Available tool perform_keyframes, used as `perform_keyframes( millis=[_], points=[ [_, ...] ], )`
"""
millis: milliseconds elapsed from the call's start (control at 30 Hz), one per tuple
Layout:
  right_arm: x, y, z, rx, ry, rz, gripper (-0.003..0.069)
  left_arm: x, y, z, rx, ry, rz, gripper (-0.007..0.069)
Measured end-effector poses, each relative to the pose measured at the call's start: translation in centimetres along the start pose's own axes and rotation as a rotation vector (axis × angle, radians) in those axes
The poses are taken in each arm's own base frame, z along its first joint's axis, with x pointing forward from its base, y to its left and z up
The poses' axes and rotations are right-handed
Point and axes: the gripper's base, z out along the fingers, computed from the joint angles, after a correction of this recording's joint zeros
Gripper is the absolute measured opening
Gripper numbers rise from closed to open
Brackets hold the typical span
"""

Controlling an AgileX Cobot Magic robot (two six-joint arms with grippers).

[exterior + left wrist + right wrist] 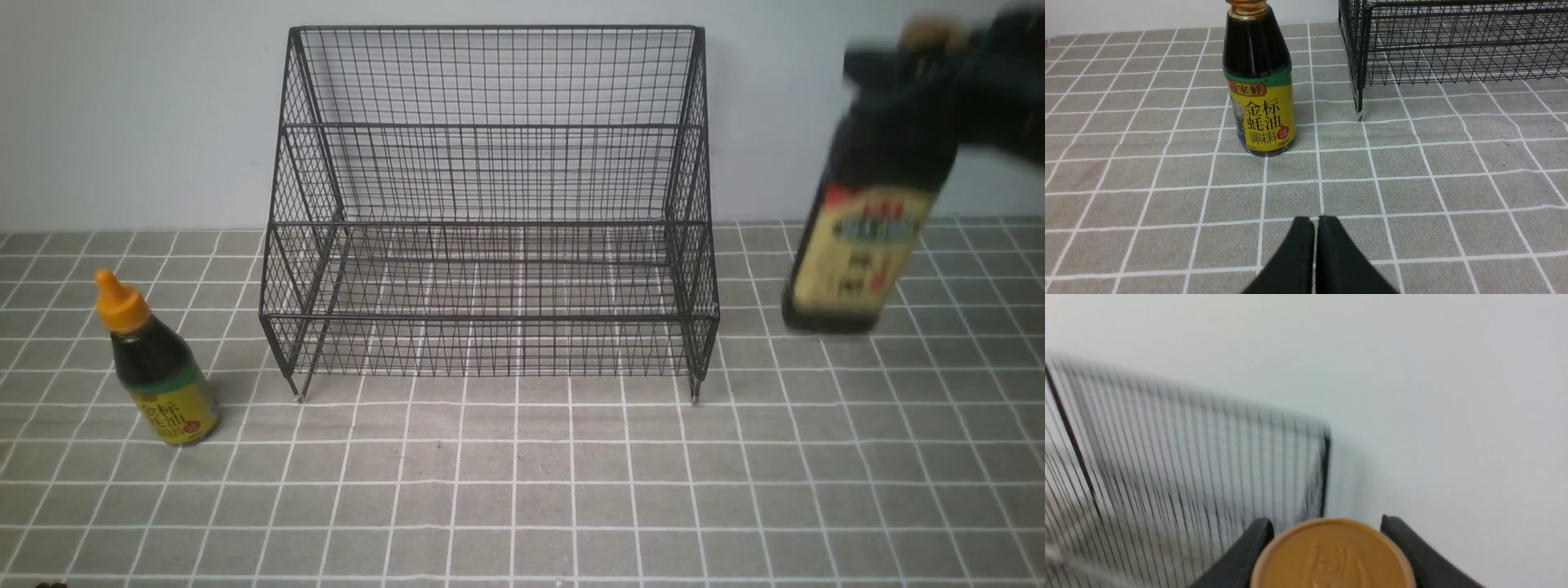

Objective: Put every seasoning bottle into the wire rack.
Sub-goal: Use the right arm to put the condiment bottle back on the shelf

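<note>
Right claw point(927, 65) grips the dark tan-capped bottle point(865, 245) near its neck, probably heavy, swing-prone; left claw point(1318, 222) clenched empty

Pale, plain wall point(147, 106), behind the right pincer point(1329, 522). Grey surface point(514, 490), marked in white gridlines, some wavy; below the right pincer, extending forward from the left pincer point(1318, 222) to the wall's foot. Lighting soft, diffuse.

The right gripper point(1331, 535) is clamped, its fingers apart; its arm point(1008, 90) reaches in behind the claw, blurred. The left gripper point(1318, 222) is closed, fingertips together.
</note>
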Motion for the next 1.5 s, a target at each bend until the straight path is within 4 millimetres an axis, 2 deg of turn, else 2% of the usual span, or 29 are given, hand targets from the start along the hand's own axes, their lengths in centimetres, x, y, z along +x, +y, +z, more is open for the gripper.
perform_keyframes(
  millis=[167,267,400,467,500,567,700,1000,1167,1500],
  points=[
    [-3.8,1.6,0.2,-0.196,-0.217,-0.002,0.0311,0.0,0.0,0.0,0.0,0.0,0.0,-0.0007],
    [-4.2,2.6,1.3,-0.321,-0.267,0.031,0.0311,0.0,0.0,0.0,0.0,0.0,0.0,-0.0007],
    [-3.3,3.1,3.0,-0.387,-0.249,0.067,0.0311,0.0,0.0,0.0,0.0,0.0,0.0,-0.0007],
    [-1.6,3.1,4.9,-0.399,-0.195,0.083,0.0311,0.0,0.0,0.0,0.0,0.0,0.0,-0.0007],
    [-1.5,3.1,5.0,-0.399,-0.191,0.081,0.0311,0.0,0.0,0.0,0.0,0.0,0.0,-0.0007],
    [0.3,3.1,7.0,-0.393,-0.13,0.084,0.0311,0.0,0.0,0.0,0.0,0.0,0.0,-0.0007],
    [2.6,3.1,8.8,-0.39,-0.066,0.094,0.0311,0.0,0.0,0.0,0.0,0.0,0.0,-0.0007],
    [3.7,2.9,9.9,-0.372,-0.032,0.112,0.0311,0.0,0.0,0.0,0.0,0.0,0.0,-0.0007],
    [5.2,2.7,10.5,-0.34,0.068,0.137,0.0311,0.0,0.0,0.0,0.0,0.0,0.0,-0.0007],
    [7.0,3.6,9.9,-0.439,0.26,0.071,0.0311,0.0,0.0,0.0,0.0,0.0,0.0,-0.0007]
  ],
)
